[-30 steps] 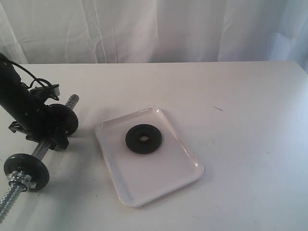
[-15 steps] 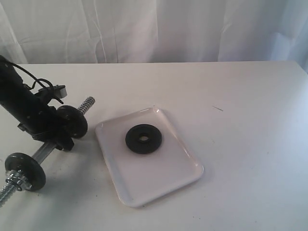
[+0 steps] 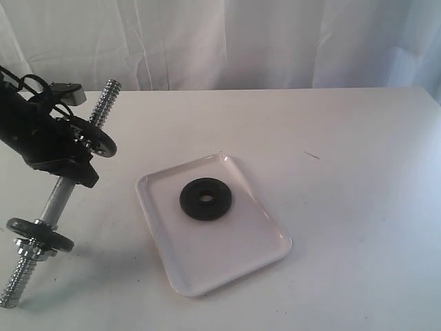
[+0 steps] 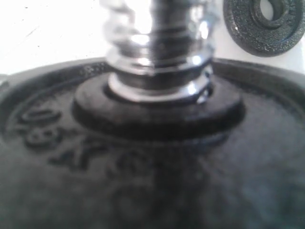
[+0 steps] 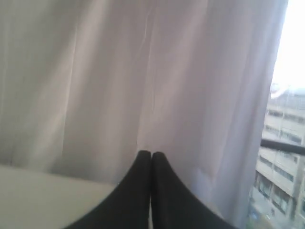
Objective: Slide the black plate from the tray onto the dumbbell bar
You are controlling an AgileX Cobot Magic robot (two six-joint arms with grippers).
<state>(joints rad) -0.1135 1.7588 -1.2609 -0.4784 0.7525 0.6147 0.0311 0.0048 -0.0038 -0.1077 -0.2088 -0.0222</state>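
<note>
The black plate lies flat on the white tray at mid-table; the left wrist view shows it too, as the black plate beyond the bar. My left gripper is shut on the dumbbell bar, between its two fitted black discs, and holds it steeply tilted at the far left. One fitted disc and the chrome thread fill the left wrist view and hide the fingers. My right gripper is shut on nothing, faces the curtain, and is outside the exterior view.
The bar's upper threaded end points up toward the white curtain. Its lower threaded end sits near the table's front left edge. The white table extends to the right of the tray.
My left gripper has lifted the dumbbell bar and swung it up, so its upper end now stands much higher and the bar is steeper. Plate and tray have not moved.
</note>
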